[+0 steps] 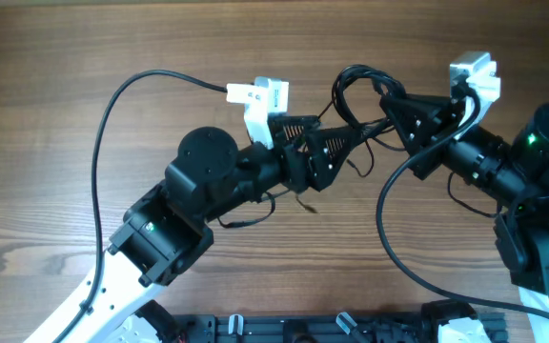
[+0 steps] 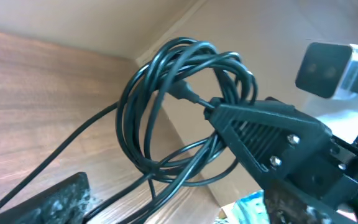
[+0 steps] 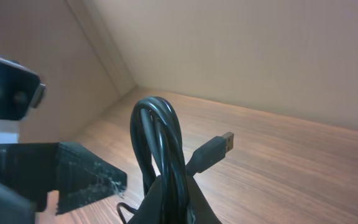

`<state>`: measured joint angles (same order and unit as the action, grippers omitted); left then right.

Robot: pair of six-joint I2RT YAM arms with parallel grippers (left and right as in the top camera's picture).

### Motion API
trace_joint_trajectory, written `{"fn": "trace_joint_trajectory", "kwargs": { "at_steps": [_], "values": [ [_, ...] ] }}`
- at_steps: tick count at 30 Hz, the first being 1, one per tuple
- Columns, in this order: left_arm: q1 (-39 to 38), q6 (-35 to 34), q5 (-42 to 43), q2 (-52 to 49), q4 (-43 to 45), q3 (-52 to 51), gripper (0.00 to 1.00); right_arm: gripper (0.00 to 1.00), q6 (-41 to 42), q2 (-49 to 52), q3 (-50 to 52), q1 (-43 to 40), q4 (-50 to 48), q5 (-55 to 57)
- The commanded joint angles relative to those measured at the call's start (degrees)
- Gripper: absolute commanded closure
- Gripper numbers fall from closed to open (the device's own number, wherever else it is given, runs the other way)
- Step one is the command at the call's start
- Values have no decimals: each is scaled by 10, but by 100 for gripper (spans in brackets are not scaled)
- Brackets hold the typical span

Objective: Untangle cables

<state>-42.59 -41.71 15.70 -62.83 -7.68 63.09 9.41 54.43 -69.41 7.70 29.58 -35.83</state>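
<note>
The cables [image 1: 353, 88] are thin black cords bunched in loops at the middle back of the table. My right gripper [image 1: 389, 107] is shut on that bundle; in the right wrist view the cords [image 3: 161, 140] rise from between its fingers [image 3: 191, 208], and a grey-tipped plug [image 3: 219, 149] sticks out to the right. The left wrist view shows the loop of cables [image 2: 185, 106] hanging from the right gripper's black finger [image 2: 272, 140]. My left gripper [image 2: 173, 208] is open just below the bundle. Loose strands pass between its spread fingers [image 2: 48, 202], which do not pinch them.
A thin cord end [image 1: 246, 217] trails on the wooden table [image 1: 84, 48] under the left arm. The left arm's thick black cable [image 1: 103, 143] arcs to its white wrist camera [image 1: 260, 95]. A black rail [image 1: 303, 329] runs along the front edge.
</note>
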Motion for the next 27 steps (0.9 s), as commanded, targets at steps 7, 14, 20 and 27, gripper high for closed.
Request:
{"fn": "trace_joint_trajectory", "kwargs": {
  "at_steps": [7,14,20,27],
  "values": [
    [-1,-77,-4,-33,28,5,36,96,17,-1,-2,-1,-24,-63],
    [-1,-98,-15,-37,41,5,40,96,17,-1,-2,-1,-34,-107],
    [-1,-98,-19,-37,41,5,55,96,76,0,-2,0,-60,-133],
    [2,-57,-26,-36,40,5,96,87,54,0,-2,-1,-40,-106]
  ]
}}
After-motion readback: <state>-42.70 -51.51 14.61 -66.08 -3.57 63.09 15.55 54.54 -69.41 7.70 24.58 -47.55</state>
